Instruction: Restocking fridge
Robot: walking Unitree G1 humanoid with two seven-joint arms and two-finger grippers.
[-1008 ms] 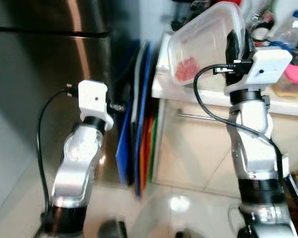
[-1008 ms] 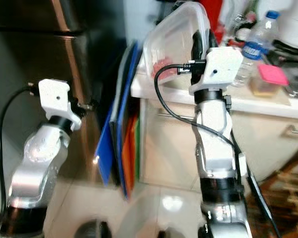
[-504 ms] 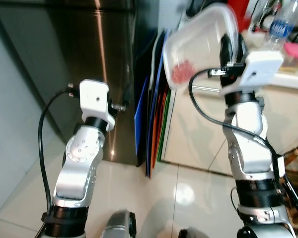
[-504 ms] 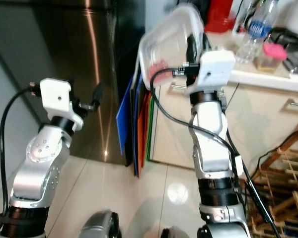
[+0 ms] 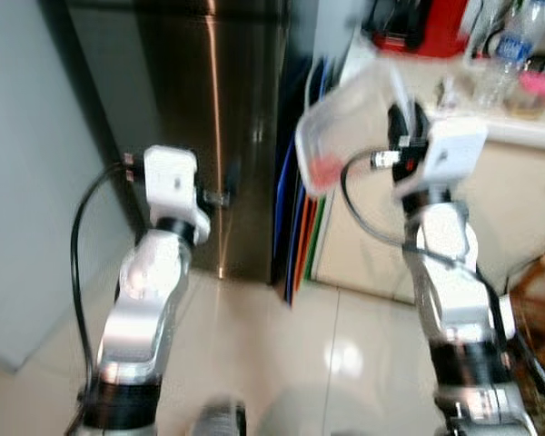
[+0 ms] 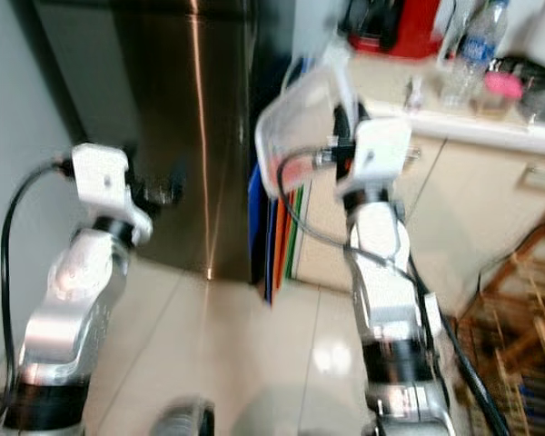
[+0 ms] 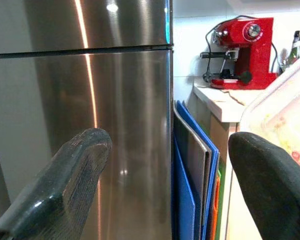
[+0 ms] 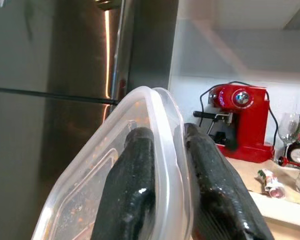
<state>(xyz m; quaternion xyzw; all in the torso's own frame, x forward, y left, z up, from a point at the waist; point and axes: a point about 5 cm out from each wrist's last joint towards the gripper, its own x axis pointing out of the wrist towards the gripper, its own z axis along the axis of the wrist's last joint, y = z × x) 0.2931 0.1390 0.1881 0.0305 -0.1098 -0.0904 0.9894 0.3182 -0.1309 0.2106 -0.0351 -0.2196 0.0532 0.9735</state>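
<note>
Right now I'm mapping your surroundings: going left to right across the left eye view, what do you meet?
Left gripper → steel fridge → upright coloured boards → clear container in the right gripper → counter with water bottle.

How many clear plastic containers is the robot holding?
1. The clear plastic container with red food inside is clamped by its rim in the right hand, raised beside the stainless steel fridge. The left hand is open and holds nothing.
</note>
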